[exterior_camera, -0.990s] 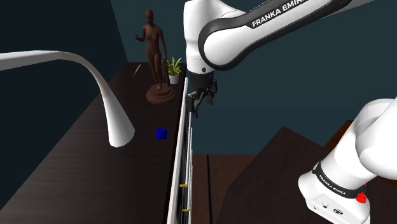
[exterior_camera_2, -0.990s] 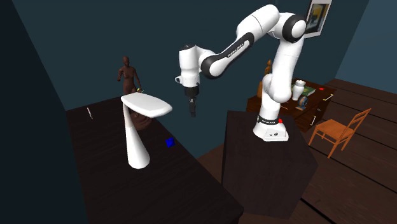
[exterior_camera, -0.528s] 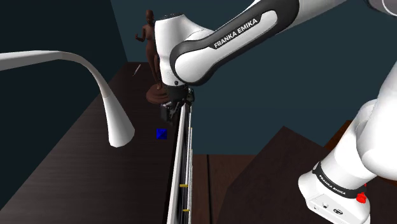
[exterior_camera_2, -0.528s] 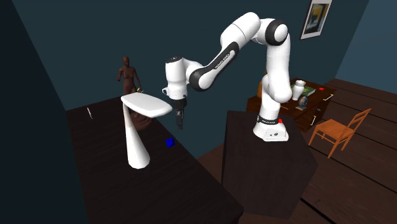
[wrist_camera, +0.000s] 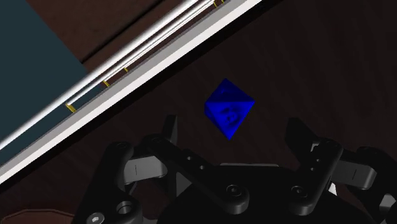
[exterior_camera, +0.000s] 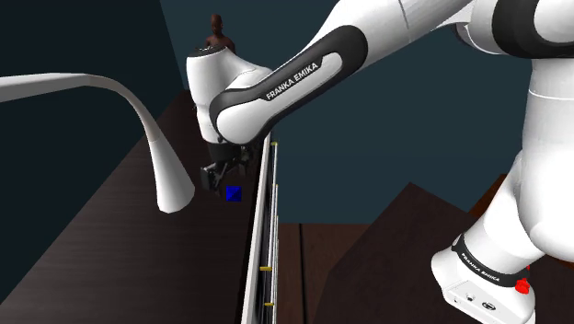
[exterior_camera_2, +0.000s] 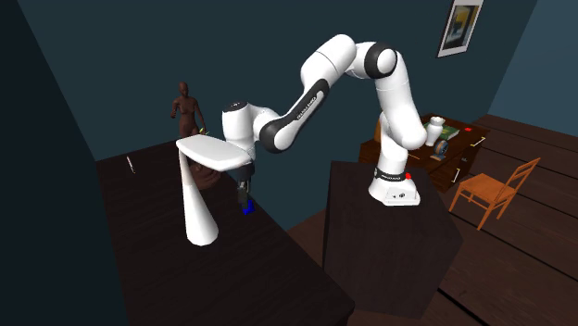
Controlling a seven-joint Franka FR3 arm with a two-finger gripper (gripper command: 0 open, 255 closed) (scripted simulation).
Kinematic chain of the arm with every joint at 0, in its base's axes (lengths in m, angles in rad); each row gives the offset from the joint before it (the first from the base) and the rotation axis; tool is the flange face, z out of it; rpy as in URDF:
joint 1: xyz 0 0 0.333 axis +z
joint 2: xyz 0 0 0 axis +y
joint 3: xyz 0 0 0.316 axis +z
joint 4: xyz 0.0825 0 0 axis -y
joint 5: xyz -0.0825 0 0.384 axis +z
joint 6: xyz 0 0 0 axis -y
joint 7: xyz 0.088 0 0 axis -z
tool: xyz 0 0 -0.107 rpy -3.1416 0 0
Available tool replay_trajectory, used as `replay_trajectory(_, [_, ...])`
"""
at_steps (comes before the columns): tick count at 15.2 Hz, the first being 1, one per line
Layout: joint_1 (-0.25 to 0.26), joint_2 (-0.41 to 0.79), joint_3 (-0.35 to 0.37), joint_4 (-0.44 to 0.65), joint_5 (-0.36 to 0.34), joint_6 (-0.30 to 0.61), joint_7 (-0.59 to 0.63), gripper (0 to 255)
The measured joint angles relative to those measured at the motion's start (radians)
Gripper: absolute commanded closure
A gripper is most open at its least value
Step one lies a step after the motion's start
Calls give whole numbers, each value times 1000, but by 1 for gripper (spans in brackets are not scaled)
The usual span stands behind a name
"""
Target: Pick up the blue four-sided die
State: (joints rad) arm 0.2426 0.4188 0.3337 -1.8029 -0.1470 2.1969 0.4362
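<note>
The blue die (exterior_camera: 234,192) lies on the dark table (exterior_camera: 110,248), close to its white-railed edge. It also shows in the second exterior view (exterior_camera_2: 247,207). My black gripper (exterior_camera: 217,174) hangs just above and slightly to the shoulder view's left of it, and is seen low over the table in the second exterior view (exterior_camera_2: 243,193). In the wrist view the die (wrist_camera: 229,108) sits on the dark surface ahead of my gripper (wrist_camera: 234,126). The fingers (wrist_camera: 170,129) stand apart, open, and nothing touches the die.
A tall white curved lamp-like shape (exterior_camera: 156,138) rises from the table right beside my gripper (exterior_camera_2: 199,190). A brown figurine (exterior_camera_2: 188,106) stands at the table's far end. The white rail (exterior_camera: 265,239) marks the table edge. My stand (exterior_camera_2: 389,231) and an orange chair (exterior_camera_2: 496,190) lie beyond.
The arm has swung from beyond the table's edge to over the table and come down, bringing the gripper close above the die. The die has not moved.
</note>
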Motion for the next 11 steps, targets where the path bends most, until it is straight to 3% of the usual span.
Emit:
replay_trajectory(7, [10, 56, -12, -11, -23, 66, 12, 0])
replay_trajectory(8, [11, 60, -13, -11, -24, 70, 14, 255])
replay_trajectory(11, [12, 65, -14, -10, -26, 74, 15, 255])
